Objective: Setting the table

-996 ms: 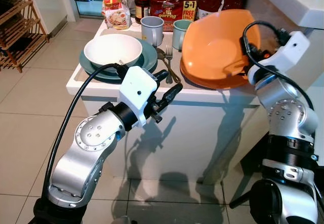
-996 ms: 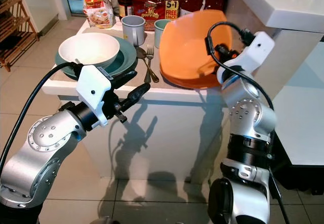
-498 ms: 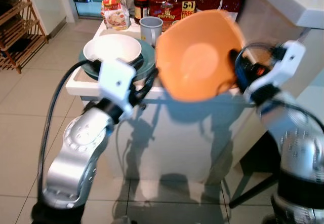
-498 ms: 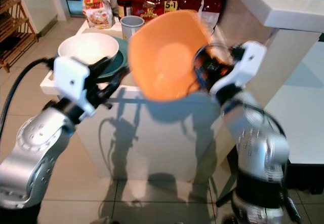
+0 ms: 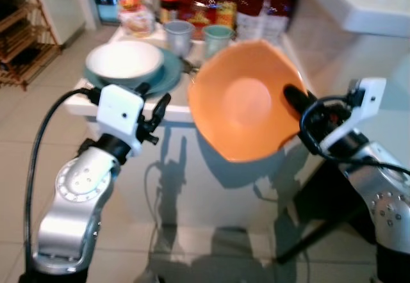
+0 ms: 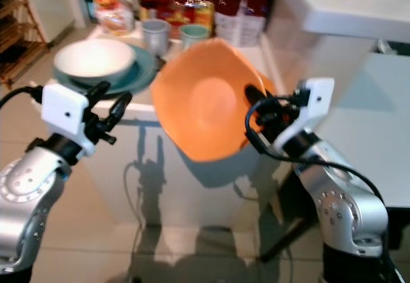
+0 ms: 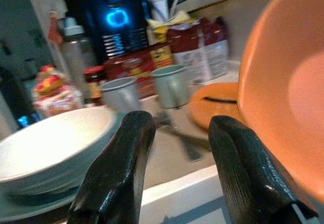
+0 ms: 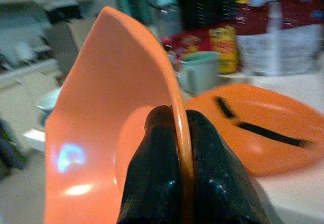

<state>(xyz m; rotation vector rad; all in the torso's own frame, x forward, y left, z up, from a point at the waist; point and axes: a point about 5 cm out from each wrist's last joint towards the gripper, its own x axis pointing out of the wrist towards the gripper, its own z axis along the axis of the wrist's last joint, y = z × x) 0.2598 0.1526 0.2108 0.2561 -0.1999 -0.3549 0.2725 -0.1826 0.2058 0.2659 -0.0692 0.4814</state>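
An orange bowl [image 5: 243, 104] hangs tilted in the air in front of the white table [image 5: 80, 102], its hollow facing me. My right gripper [image 8: 181, 127] is shut on the orange bowl's rim, one finger [image 5: 293, 96] inside the bowl. An orange plate [image 8: 263, 127] lies on the table behind it. A white bowl [image 5: 123, 59] sits on a teal plate [image 5: 160, 78] at the table's left. Two cups [image 5: 178, 36] stand behind, and cutlery [image 7: 185, 145] lies between the plates. My left gripper [image 7: 177, 127] is open at the table's front edge, holding nothing.
Jars and food packets [image 5: 205, 11] crowd the back of the table. A wooden rack [image 5: 19, 33] stands at the far left. A white counter [image 5: 378, 8] rises on the right, with a pale surface below it. Tiled floor [image 5: 192, 232] lies in front of the table.
The right gripper has lifted the orange bowl off the orange plate and brought it out in front of the table. The left arm has moved to the left. The camera has shifted.
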